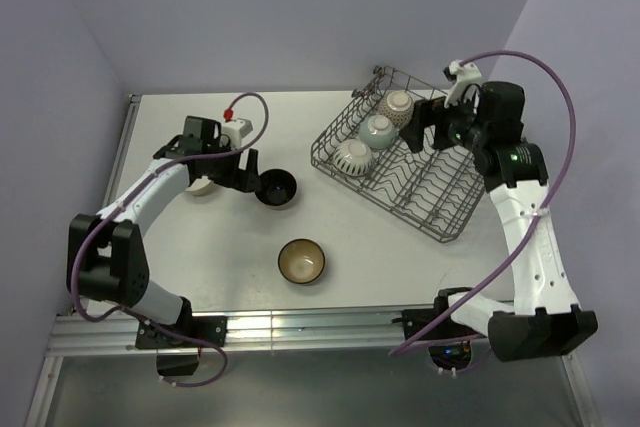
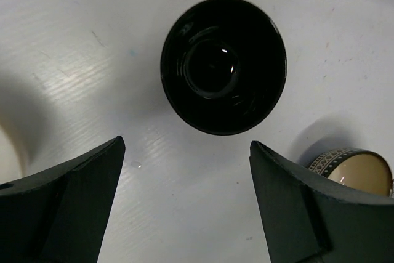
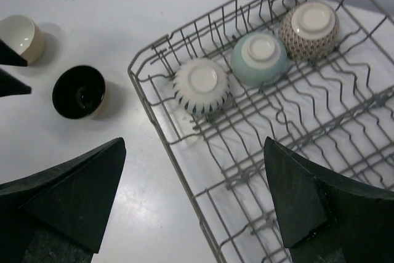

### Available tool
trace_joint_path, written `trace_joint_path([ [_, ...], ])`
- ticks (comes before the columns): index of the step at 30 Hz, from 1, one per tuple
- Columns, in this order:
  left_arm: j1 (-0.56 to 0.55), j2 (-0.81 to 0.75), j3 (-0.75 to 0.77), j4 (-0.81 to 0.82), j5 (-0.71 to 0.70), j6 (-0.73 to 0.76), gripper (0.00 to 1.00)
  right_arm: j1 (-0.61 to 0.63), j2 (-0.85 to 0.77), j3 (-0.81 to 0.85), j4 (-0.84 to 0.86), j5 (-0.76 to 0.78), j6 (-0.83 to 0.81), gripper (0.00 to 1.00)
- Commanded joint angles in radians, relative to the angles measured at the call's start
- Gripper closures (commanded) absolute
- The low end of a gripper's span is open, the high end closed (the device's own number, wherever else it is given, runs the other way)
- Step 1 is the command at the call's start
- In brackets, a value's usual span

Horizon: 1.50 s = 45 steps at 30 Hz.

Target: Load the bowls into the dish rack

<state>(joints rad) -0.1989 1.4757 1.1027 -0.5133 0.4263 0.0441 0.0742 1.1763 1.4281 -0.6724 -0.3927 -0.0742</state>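
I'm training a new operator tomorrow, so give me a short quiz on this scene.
1. How many bowls sit in the rack?
2. True or false: the left gripper is shut on the black bowl.
3. Which bowl lies nearest the arm bases? A black bowl, B brown bowl, C teal bowl.

Key:
1. Three.
2. False: it is open and does not touch the bowl.
3. B.
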Motion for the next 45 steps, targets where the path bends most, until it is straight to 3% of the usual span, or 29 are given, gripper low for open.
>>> trace_joint_path([
  [1, -0.036, 0.046, -0.006, 0.097, -0.049, 0.016, 0.12, -0.065, -0.079, -0.084, -0.027, -0.106, 0.02, 0.0],
  [6, -0.065, 0.146, 0.029, 0.127, -0.089, -0.027, 0.16, -0.148, -0.15, -0.173, -0.039, -0.15, 0.053, 0.0],
  [19, -0.094, 0.308, 0.036, 0.174, -0.081, -0.084, 0.32, -0.166, -0.159, -0.204, 0.03, -0.127, 0.209, 0.0],
  [21, -0.093, 0.322, 0.023, 0.183, -0.078, -0.082, 0.43, -0.166, -0.15, -0.21, 0.042, -0.136, 0.227, 0.0],
  [28, -0.093, 0.362, 0.032, 0.19, -0.051, -0.11, 0.69, -0.166, -0.17, -0.262, 0.129, -0.147, 0.277, 0.0],
  [31, -0.093, 0.364, 0.045, 0.182, -0.023, -0.127, 0.85, -0.166, -0.173, -0.274, 0.155, -0.126, 0.316, 0.0],
  [32, -0.091, 0.357, 0.054, 0.173, -0.014, -0.13, 0.99, -0.166, -0.172, -0.276, 0.163, -0.111, 0.33, 0.0],
  [39, -0.088, 0.184, 0.104, 0.196, 0.169, -0.226, 1.0, -0.166, -0.138, -0.238, 0.187, -0.153, 0.428, 0.02],
  [45, -0.091, 0.103, 0.22, 0.314, 0.345, -0.466, 1.0, -0.163, -0.149, -0.216, 0.298, -0.296, 0.539, 0.01],
])
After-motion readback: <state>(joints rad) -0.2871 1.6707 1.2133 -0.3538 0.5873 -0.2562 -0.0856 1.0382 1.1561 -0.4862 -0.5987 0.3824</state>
